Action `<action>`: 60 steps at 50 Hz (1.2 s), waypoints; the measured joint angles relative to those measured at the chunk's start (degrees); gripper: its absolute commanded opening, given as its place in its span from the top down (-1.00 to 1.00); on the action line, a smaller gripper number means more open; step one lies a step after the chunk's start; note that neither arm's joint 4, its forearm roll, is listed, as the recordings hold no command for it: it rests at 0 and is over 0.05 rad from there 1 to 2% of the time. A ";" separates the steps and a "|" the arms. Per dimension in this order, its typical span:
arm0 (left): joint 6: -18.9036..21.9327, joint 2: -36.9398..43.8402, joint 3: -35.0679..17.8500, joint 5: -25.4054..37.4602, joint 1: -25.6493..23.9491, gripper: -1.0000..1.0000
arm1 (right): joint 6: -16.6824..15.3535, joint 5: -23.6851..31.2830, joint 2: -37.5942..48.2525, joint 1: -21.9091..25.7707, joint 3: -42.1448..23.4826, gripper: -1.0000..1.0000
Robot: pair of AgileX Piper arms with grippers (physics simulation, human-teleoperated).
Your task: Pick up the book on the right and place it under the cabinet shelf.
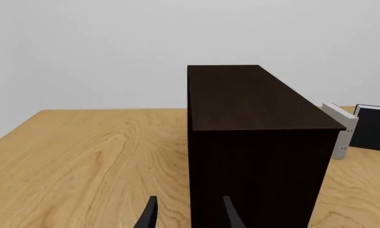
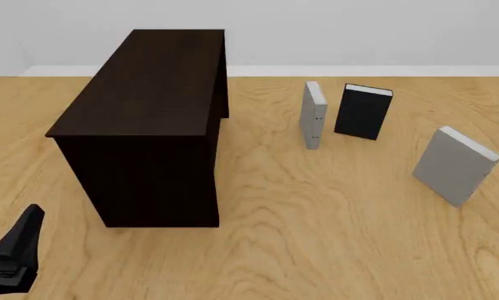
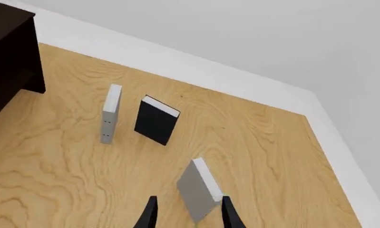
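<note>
Nearest, at the near left corner of the counter (image 2: pixel 333 244): left end effector (image 2: pixel 12 250), black, fingers spread apart in its wrist view with nothing held between them. Aimed at the near end of the cabinet shelf (image 2: pixel 149 87).

Wooden, pale grain, spanning the whole scene up to a white wall at the far side.

Tall, boxy, nearly black, standing on the left half, long flat top running from near to far.

Standing upright on the right side, tilted at an angle to the counter edge, well apart from the cabinet shelf and untouched: the book (image 2: pixel 453 165), light grey cover, white page edges. Seen below the right end effector (image 3: pixel 190 209), fingers likewise parted and empty, hanging clear above it.

Farther back, right of centre: a black book (image 2: pixel 363 112), upright, white page edges along its top.

Just left of that, upright and seen nearly edge-on: another pale grey book (image 2: pixel 313 115).
</note>
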 measured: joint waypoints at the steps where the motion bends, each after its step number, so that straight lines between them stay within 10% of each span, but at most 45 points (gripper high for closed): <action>1: 0.00 0.00 -0.01 0.01 0.00 -1.00 | -0.23 -0.05 0.47 -0.26 -0.18 -1.00; 60: -0.01 0.14 0.08 -0.18 0.00 -1.00 | -6.86 -12.79 26.41 -8.79 0.41 -1.00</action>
